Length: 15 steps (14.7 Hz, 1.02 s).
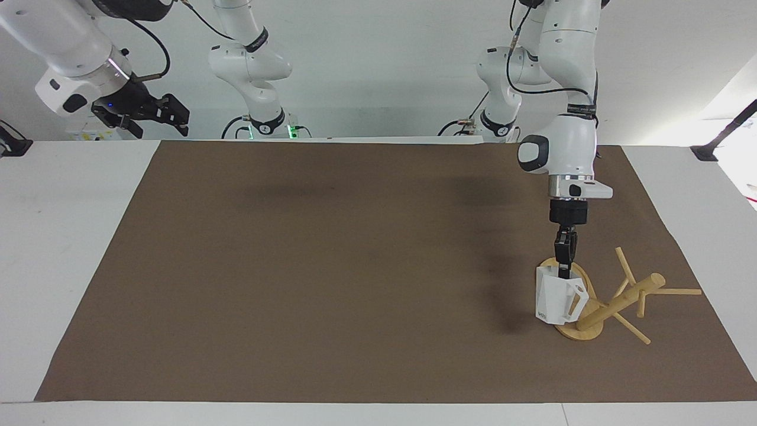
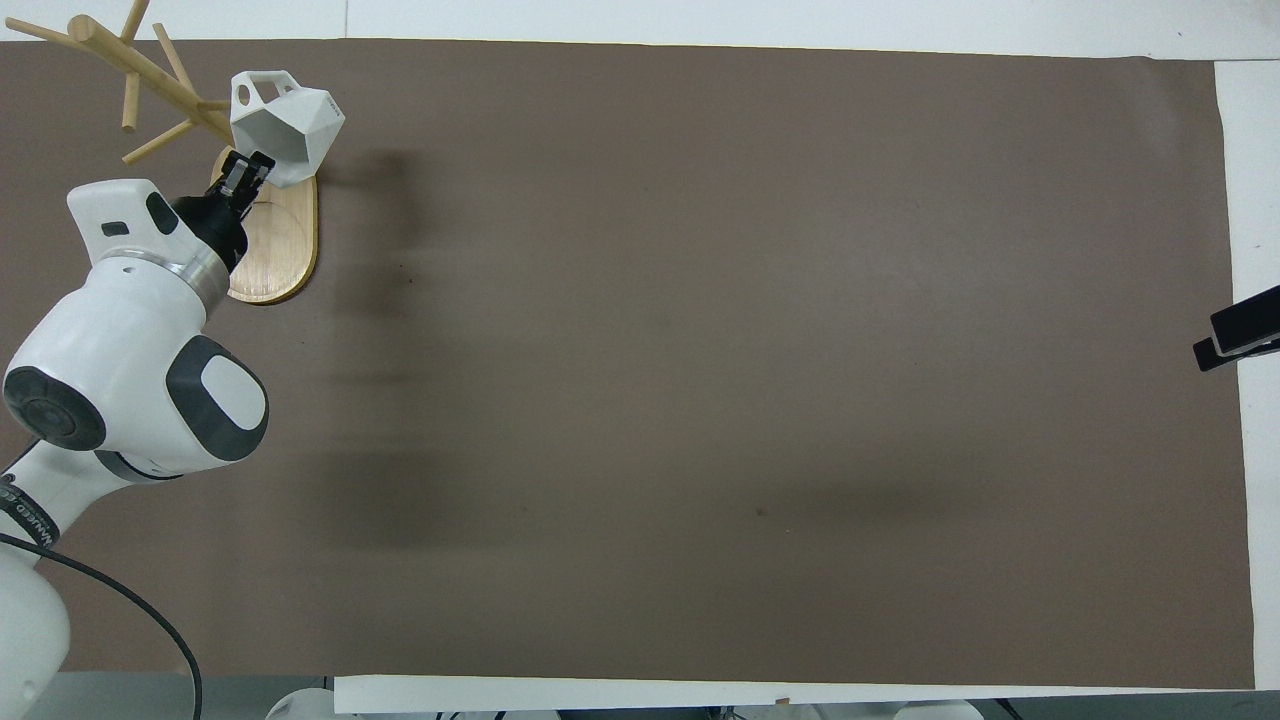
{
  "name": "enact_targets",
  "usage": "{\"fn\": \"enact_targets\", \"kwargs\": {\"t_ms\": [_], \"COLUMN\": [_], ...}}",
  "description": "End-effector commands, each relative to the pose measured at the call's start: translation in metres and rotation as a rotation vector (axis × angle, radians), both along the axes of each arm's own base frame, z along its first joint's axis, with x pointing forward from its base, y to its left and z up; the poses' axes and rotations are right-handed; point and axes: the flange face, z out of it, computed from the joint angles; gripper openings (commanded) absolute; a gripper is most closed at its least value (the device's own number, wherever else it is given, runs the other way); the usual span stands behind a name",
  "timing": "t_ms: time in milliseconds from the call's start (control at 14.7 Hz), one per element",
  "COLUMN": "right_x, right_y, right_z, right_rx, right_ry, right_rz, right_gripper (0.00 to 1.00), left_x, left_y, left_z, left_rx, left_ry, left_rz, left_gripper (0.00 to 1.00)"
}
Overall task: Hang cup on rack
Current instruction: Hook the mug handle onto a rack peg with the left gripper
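Observation:
The white faceted cup hangs tilted from my left gripper, which is shut on its rim. It is low over the oval base of the bamboo rack, at the base's end farther from the robots. Its cut-out handle faces the central post and sits close beside it; I cannot tell whether they touch. Thin pegs stick out near the post's top. My right gripper waits open and raised past the table's corner at the right arm's end.
A brown mat covers most of the white table. A black clamp sits on the table edge at the right arm's end, another black clamp at the left arm's end.

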Motion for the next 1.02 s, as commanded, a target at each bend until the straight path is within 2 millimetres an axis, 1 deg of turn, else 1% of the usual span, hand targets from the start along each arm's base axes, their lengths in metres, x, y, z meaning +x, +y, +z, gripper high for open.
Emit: {"fn": "enact_targets", "kwargs": {"t_ms": [0,205,273,477,545,614,682,750,818,886,955], "right_x": [-0.002,-0.002,-0.002,-0.002,-0.002,-0.002,-0.002,-0.002,-0.002,-0.002,-0.002], "right_y": [-0.001,-0.001,-0.001,-0.001,-0.001,-0.001,-0.001,-0.001,-0.001,-0.001,-0.001], "right_z": [-0.002,-0.002,-0.002,-0.002,-0.002,-0.002,-0.002,-0.002,-0.002,-0.002,-0.002], "right_rx": [-0.014,-0.014,-0.014,-0.014,-0.014,-0.014,-0.014,-0.014,-0.014,-0.014,-0.014], "right_ry": [-0.007,-0.007,-0.007,-0.007,-0.007,-0.007,-0.007,-0.007,-0.009,-0.007,-0.007], "right_rz": [-0.004,-0.004,-0.004,-0.004,-0.004,-0.004,-0.004,-0.004,-0.004,-0.004,-0.004], "right_gripper": [1.0,1.0,1.0,1.0,1.0,1.0,1.0,1.0,1.0,1.0,1.0], "left_x": [0.008,0.007,0.009,0.009,0.009,0.009,0.008,0.008,0.007,0.006,0.004], "left_y": [0.015,0.018,0.026,0.028,0.028,0.028,0.029,0.026,0.021,0.02,0.019], "left_z": [0.001,-0.002,-0.003,-0.003,-0.003,-0.004,-0.003,-0.003,-0.003,-0.004,0.001], "left_rx": [-0.011,-0.016,-0.016,-0.019,-0.021,-0.024,-0.033,-0.04,-0.057,-0.07,-0.076], "left_ry": [0.02,0.045,0.052,0.053,0.053,0.057,0.064,0.072,0.096,0.134,0.158], "left_rz": [0.025,0.028,0.04,0.044,0.046,0.048,0.055,0.053,0.052,0.048,0.038], "left_gripper": [0.0,0.0,0.0,0.0,0.06,0.3,0.63,0.86,1.0,1.0,1.0]}}
